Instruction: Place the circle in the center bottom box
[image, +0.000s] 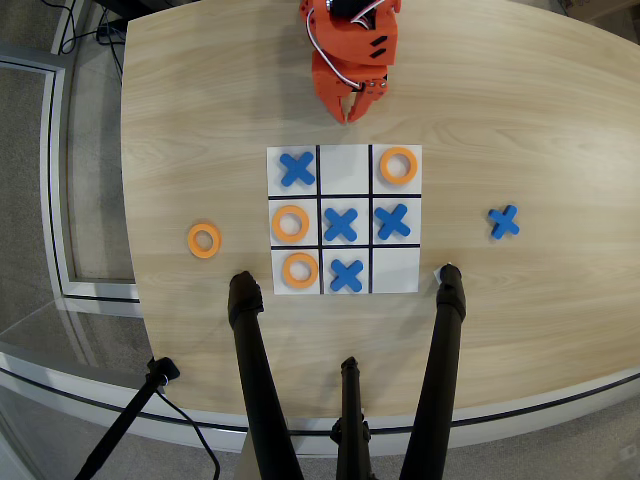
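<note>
In the overhead view, the orange gripper hangs over the bare wooden table at the far side, just past the far edge of the white board. It holds nothing. Its two fingers point at the board, but it is too hard to tell if they are spread or pressed together.

The circle lies flat on the table to the left of the board, alone and well apart from the gripper. The center bottom box is the middle square of the far row, with a blue X on its left and an orange ring on its right. This square is empty.

A spare blue X lies on the table to the right of the board. Three black tripod legs stand at the near edge.
</note>
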